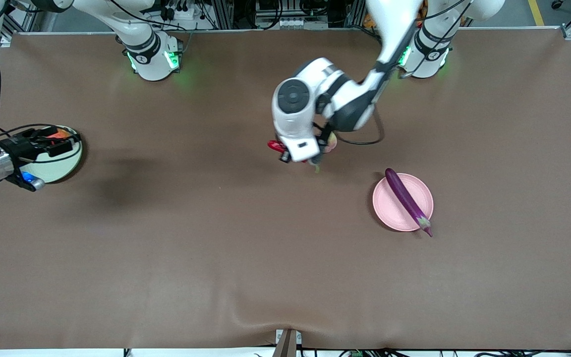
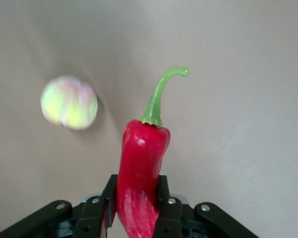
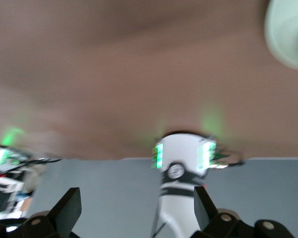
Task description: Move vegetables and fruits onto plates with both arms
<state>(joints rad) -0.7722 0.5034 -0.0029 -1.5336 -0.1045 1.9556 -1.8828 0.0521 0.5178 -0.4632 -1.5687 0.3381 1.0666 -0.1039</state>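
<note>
done: eggplant (image 1: 407,198) lying across pink plate (image 1: 389,213), frame lower right
left gripper (image 2: 137,208): pinching chili pepper (image 2: 141,168), frame centre
right gripper (image 3: 134,210): spread, empty, over green plate (image 1: 62,166)
left: chili, yellow-green fruit (image 2: 69,102)

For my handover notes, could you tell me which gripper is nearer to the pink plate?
Left. The left gripper is mid-table beside the pink plate; the right gripper hangs over the green plate.

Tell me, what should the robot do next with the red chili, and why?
Probably lift it and carry it toward the pink plate. The left gripper is shut on the chili pepper, and the eggplant already lies there. The right gripper waits open over the green plate.
</note>
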